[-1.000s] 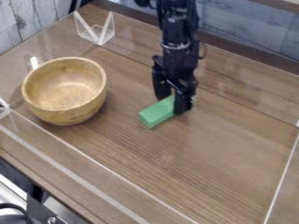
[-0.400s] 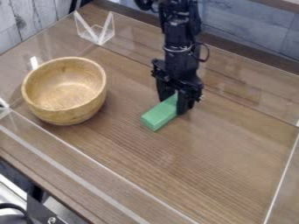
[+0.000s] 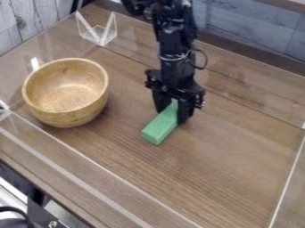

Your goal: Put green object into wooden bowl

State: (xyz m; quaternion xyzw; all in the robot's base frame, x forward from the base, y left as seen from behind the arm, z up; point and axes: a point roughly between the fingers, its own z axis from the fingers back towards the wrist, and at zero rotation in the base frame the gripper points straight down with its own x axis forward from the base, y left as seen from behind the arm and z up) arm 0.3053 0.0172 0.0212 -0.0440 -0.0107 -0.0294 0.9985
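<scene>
The green object (image 3: 160,128), a short bright green bar, lies on the wooden table to the right of the wooden bowl (image 3: 67,91). My gripper (image 3: 177,109) points straight down, its black fingers shut on the bar's far end. The bar's near end sticks out toward the front left and seems to rest on the table. Nothing lies inside the round tan bowl, which sits about a bar's length to the left of the block.
Clear acrylic walls (image 3: 155,191) edge the table along the front and sides. A small clear stand (image 3: 95,29) sits at the back left behind the bowl. Bare wood spreads to the right and front of the block.
The fingers have closed on the block's far end. The hand rolled and shifted slightly toward the front, and the block now points more to the front left.
</scene>
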